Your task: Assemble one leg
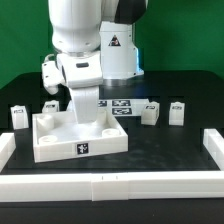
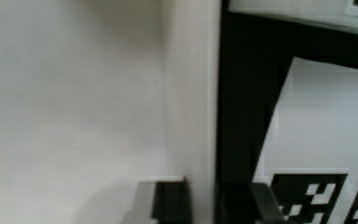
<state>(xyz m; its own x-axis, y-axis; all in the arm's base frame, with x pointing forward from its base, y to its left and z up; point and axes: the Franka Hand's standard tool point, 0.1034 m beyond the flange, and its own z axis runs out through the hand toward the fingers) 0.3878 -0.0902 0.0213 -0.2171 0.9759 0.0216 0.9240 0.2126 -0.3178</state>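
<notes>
The large white square panel (image 1: 60, 148) lies on the black table with its raised rim up. My gripper (image 1: 86, 106) is down at the panel's far rim. In the wrist view my gripper (image 2: 201, 200) straddles the rim wall (image 2: 195, 90): one dark finger (image 2: 167, 200) is on the panel's inner side, the other on the outer side, and both appear to press against the wall. Four small white tagged legs stand apart on the table: two at the exterior view's left (image 1: 18, 115) (image 1: 50, 105) and two at its right (image 1: 150, 113) (image 1: 177, 111). None is held.
The marker board (image 1: 122, 106) lies just behind the panel and also shows beside the rim in the wrist view (image 2: 318, 150). A low white fence (image 1: 110, 185) borders the table's front and both sides.
</notes>
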